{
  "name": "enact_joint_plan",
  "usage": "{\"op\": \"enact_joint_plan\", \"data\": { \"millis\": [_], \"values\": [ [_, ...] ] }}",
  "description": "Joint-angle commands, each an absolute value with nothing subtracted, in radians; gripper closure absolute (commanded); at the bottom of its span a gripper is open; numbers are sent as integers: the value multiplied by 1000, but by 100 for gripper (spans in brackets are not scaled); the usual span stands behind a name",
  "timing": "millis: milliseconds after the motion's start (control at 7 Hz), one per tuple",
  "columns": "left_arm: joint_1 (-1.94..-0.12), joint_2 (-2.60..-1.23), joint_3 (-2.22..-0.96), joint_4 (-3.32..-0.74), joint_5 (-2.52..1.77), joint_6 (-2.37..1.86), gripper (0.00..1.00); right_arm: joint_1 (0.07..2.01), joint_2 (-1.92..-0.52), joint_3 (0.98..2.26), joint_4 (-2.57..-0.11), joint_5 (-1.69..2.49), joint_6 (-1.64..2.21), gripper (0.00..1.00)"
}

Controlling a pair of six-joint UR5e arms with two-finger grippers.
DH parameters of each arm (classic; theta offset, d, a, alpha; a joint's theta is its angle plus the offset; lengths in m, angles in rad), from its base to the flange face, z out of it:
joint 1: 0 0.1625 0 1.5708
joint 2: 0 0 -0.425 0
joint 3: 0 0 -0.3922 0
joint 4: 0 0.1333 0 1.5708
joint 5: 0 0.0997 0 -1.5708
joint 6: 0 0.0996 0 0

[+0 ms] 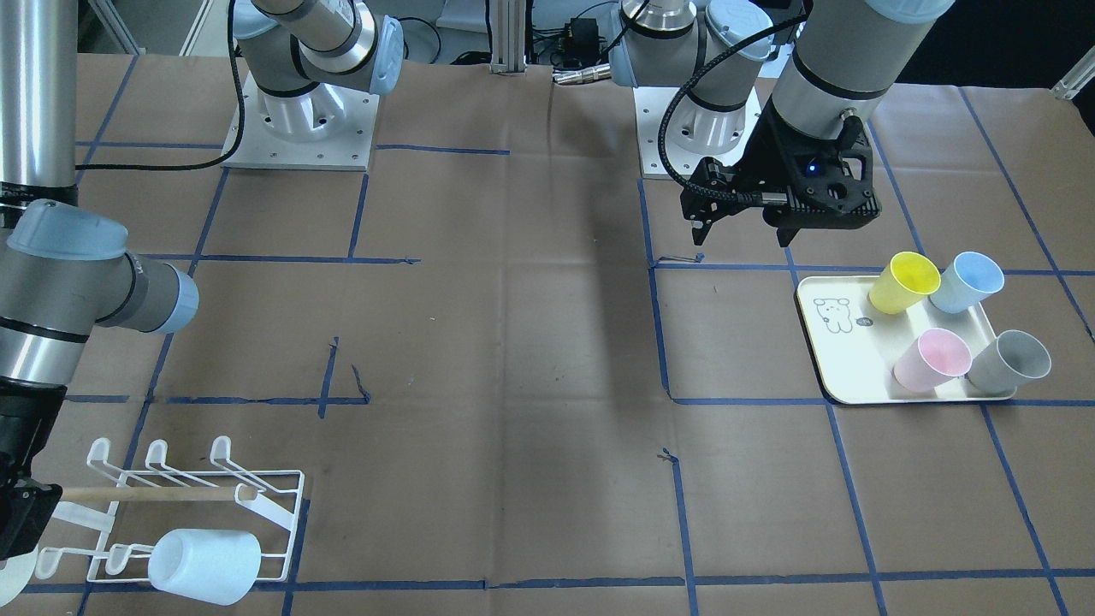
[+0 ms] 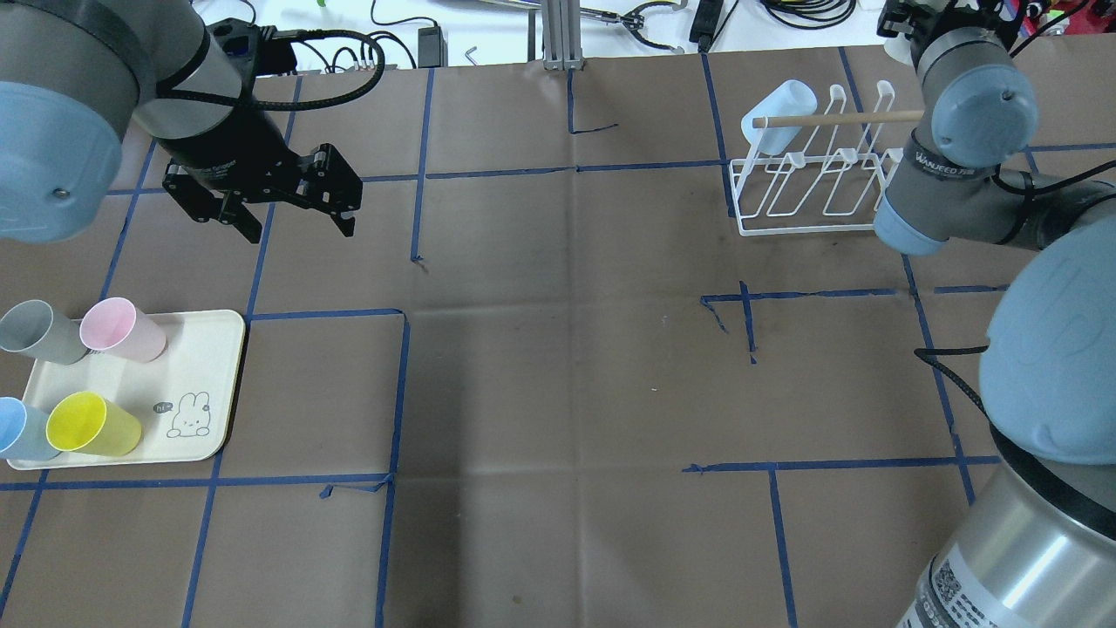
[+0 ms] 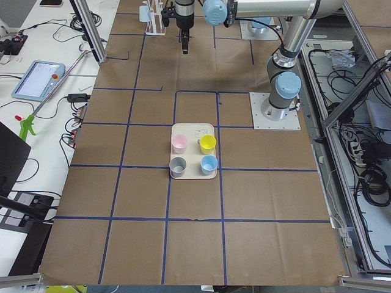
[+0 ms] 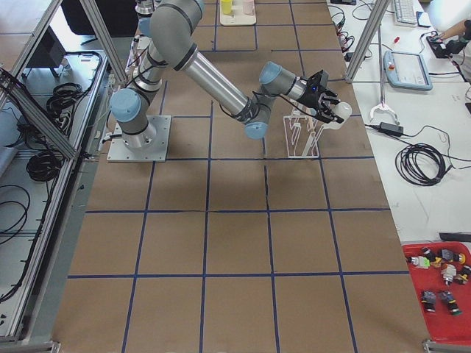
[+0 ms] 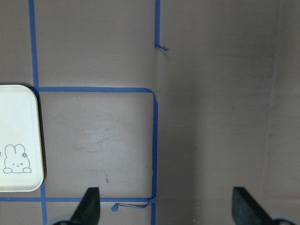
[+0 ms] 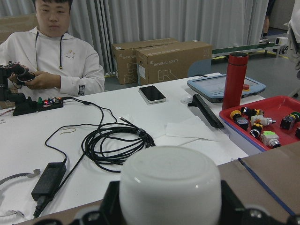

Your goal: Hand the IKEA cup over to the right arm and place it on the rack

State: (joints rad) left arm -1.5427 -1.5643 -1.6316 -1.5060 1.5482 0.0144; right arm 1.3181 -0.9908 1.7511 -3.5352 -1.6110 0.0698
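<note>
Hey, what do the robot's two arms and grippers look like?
The left arm and right arm are silver-grey tubes with pale blue joint caps. The left gripper and right gripper are black, two-fingered. A black cable loops off the left arm.

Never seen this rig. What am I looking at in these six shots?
A left arm and a right arm are bolted to a paper-covered table. Four fixed cameras: one facing the robot, one over its shoulders, one at each table end. Two more sit on the wrists. The left gripper is open and empty, above bare table beside the tray with yellow, blue, pink and grey cups. The right gripper grips a white cup by the rack, which already carries a pale cup.
</note>
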Motion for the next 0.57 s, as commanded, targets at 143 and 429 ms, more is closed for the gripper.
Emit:
{"op": "enact_joint_plan", "data": {
  "millis": [143, 429],
  "values": [
    [-1542, -1565, -1634, -1486, 1549, 20, 0, 1319, -988, 1813, -3537, -1614, 71, 83],
    [-1540, -1565, -1634, -1486, 1552, 31, 0, 1321, -985, 1819, -3537, -1612, 68, 72]
  ]
}}
